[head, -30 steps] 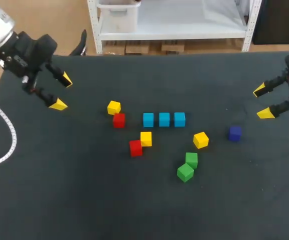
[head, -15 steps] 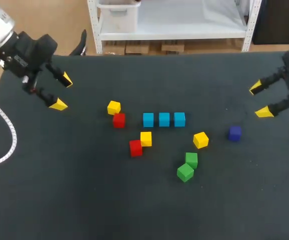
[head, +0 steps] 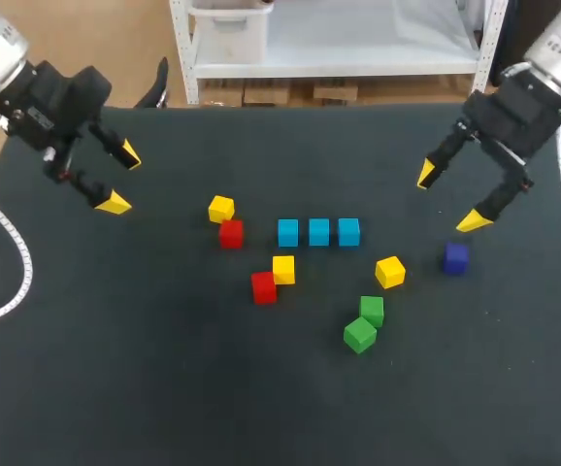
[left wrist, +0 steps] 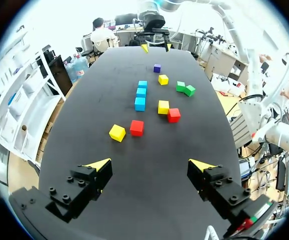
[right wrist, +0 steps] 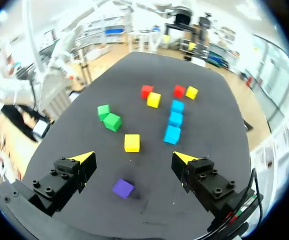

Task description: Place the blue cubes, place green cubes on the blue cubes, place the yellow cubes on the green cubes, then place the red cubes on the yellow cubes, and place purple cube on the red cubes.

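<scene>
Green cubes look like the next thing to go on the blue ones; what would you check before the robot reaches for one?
1. Blue cubes in a straight row, tops bare: ok.
2. Green cubes with nothing on them: ok.
3. Green cubes apart from each other: not ok, they touch.
4. Right gripper open and empty: ok.
5. Left gripper open, off to the side: ok.
</scene>
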Available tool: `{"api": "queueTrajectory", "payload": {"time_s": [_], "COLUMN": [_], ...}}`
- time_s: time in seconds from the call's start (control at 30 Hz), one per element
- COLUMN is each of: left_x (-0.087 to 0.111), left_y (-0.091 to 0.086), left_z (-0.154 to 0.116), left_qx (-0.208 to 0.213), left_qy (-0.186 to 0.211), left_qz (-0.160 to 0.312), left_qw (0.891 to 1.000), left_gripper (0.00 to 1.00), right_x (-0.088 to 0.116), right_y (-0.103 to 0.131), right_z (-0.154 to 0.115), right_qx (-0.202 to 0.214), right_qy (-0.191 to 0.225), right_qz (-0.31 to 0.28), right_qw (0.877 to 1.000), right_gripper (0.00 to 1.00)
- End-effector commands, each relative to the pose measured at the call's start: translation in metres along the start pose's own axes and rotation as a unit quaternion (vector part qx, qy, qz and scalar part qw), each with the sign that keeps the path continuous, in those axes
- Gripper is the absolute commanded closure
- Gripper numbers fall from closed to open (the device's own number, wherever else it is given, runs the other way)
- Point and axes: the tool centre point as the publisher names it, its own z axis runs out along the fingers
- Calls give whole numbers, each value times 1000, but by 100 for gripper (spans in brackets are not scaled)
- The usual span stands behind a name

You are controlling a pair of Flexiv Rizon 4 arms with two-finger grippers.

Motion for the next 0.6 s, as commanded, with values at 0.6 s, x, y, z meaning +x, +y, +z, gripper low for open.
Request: {"api": "queueTrajectory", "payload": {"time_s": [0.6], "left_x": [1], "left_y": [0], "left_z": [0], "left_qx": [-1], "left_qy": [-1], "left_qz": [1], "left_qw": [1000], "left_gripper": [0], "right_x": [-28], "right_y": [10], "right_z": [65], "right_qx": [-291], "right_qy": [69], "right_qz": [-557], "right_qw": [775], "right_gripper": [0]}}
